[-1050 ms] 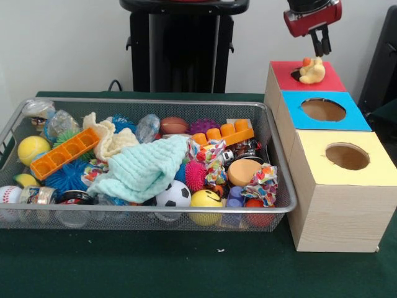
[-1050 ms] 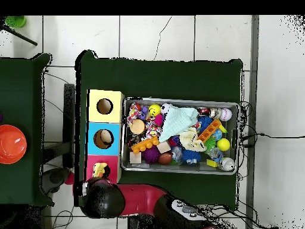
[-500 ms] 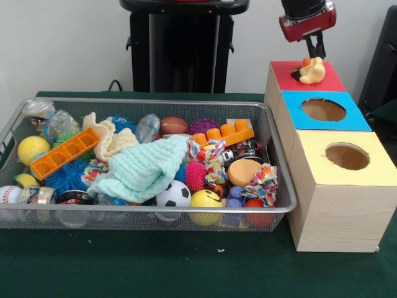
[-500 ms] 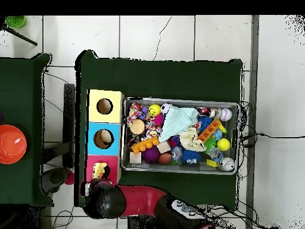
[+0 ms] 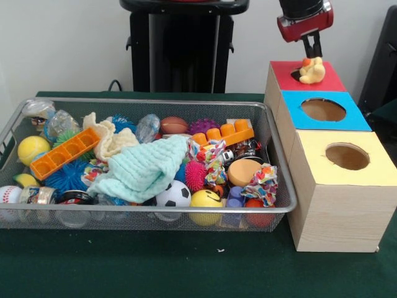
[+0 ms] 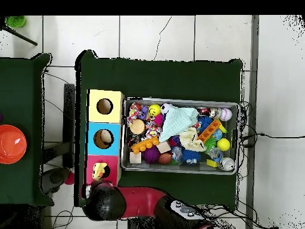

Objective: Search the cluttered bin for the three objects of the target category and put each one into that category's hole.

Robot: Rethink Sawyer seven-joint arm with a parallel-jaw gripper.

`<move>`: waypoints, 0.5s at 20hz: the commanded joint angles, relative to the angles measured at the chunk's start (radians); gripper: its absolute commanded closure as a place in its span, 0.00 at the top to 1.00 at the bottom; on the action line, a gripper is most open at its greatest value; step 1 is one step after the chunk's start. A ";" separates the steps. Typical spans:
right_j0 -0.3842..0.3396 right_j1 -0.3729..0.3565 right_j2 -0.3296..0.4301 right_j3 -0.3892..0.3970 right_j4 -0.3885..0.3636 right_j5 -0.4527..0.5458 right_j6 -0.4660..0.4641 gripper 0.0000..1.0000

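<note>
in the front view a bin (image 5: pixel 273 155) of toys sits on the table (image 5: pixel 186 267), with a row of three boxes (image 5: pixel 338 205) touching its right side. a duck (image 5: pixel 312 71) lies on the farthest box, over its hole, and the gripper (image 5: pixel 311 45) hangs just above it. in the bin, a cloth (image 5: pixel 139 171) lies mid-heap, balls (image 5: pixel 173 195) before it, a block (image 5: pixel 224 135) behind.

hand (image 5: pixel 311 48) sank above duck (image 5: pixel 312 71)
</note>
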 commanded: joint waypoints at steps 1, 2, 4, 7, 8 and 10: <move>0.001 0.028 -0.045 -0.144 -0.027 -0.114 0.156 0.00; 0.002 0.028 -0.047 -0.145 -0.029 -0.118 0.157 0.00; 0.007 0.027 -0.054 -0.147 -0.034 -0.129 0.158 0.00; 0.014 0.024 -0.066 -0.151 -0.038 -0.146 0.161 0.00; 0.013 0.023 -0.066 -0.149 -0.036 -0.151 0.165 0.00; 0.011 0.019 -0.063 -0.147 -0.028 -0.143 0.169 0.00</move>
